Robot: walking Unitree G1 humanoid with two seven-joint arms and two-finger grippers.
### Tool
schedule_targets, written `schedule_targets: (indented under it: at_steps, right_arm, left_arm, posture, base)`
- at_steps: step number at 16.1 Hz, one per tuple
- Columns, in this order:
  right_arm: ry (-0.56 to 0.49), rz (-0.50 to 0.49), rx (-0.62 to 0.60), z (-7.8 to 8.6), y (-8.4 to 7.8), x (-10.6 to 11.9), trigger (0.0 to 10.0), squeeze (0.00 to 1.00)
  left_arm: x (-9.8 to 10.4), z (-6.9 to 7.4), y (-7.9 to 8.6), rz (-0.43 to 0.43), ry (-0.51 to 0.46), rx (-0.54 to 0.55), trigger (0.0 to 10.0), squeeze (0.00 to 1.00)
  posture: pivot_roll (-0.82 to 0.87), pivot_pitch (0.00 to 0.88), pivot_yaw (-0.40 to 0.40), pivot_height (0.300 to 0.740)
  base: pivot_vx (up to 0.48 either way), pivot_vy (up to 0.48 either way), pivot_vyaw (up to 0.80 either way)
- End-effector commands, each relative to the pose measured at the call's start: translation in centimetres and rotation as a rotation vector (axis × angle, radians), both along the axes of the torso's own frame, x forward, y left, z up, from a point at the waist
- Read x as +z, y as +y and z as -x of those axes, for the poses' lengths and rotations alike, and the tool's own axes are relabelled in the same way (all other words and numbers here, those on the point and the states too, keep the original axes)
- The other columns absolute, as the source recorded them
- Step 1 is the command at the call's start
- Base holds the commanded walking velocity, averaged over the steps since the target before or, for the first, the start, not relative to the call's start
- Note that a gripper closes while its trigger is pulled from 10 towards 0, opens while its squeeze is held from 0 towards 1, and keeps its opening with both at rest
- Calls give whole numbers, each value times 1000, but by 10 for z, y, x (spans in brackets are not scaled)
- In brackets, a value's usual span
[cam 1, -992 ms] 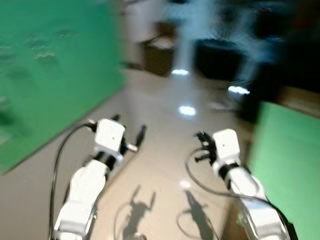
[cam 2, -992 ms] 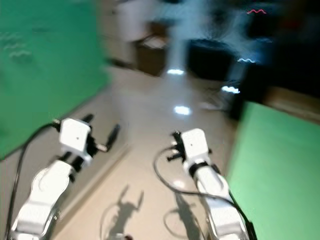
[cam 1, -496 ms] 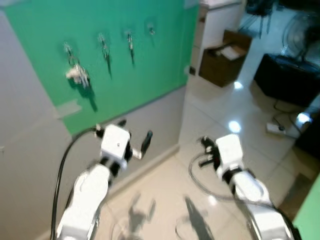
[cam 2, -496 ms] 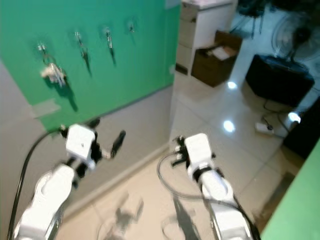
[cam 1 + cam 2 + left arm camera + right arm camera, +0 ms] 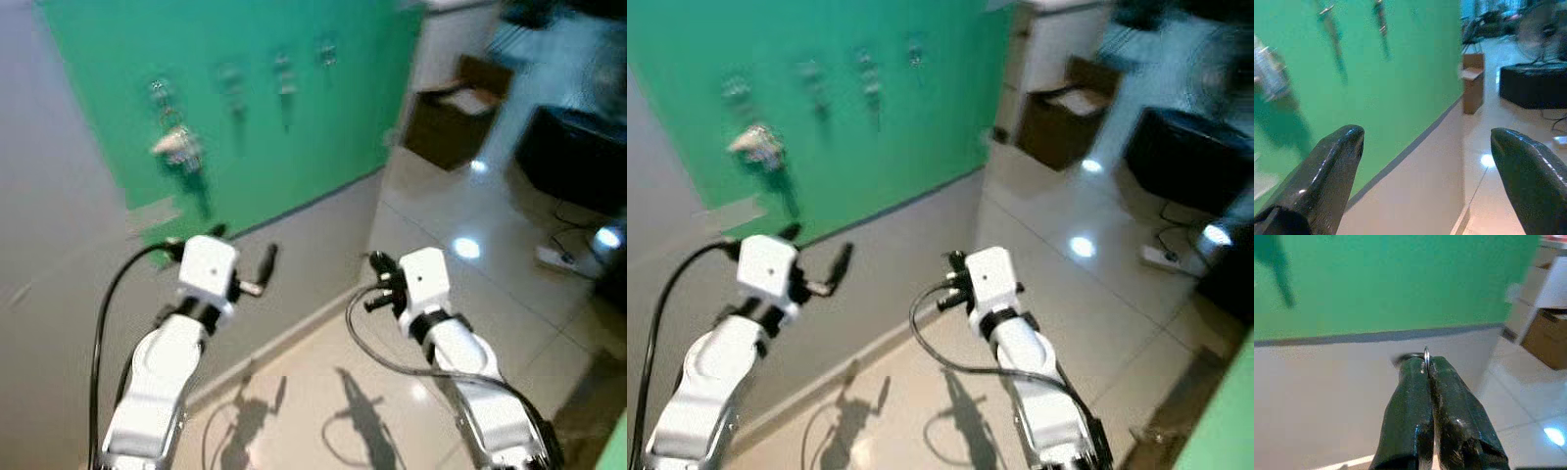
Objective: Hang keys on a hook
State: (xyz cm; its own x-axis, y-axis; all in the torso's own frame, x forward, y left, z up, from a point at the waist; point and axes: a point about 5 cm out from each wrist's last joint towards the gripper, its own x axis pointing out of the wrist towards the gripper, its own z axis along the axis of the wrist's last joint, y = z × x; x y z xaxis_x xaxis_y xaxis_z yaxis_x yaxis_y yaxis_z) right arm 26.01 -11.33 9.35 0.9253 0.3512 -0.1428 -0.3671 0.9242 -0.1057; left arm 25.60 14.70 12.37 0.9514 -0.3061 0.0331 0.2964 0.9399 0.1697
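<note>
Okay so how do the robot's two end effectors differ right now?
The left end effector is open, its black fingers spread wide with nothing between them; the right end effector is shut, its fingers pinching a thin metal key ring. The left is raised nearer the green wall; the right sits over the tiled floor. Both point toward the green wall.

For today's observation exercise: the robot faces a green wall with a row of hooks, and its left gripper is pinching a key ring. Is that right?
Not quite. The right gripper is shut on the key ring, as the right wrist view shows; the left gripper is open. The green wall and hooks are right.
</note>
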Motion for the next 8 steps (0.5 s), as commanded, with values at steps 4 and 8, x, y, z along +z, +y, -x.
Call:
schedule_targets:
  at_steps: [4, 8]
  right_arm:
    - [3, 33, -7, 1, -9, -3, 10000, 0]
    - [-13, 41, 9, -2, -7, -1, 10000, 0]
  left_arm:
    - [-1, 3, -12, 13, 4, -35, 10000, 0]
    - [-1, 3, -14, 14, 1, -37, 10000, 0]
  posture:
    - [-32, 0, 1, 740]
    - [-31, 0, -1, 740]
  base:
    - [310, 0, 800]
    - [311, 0, 800]
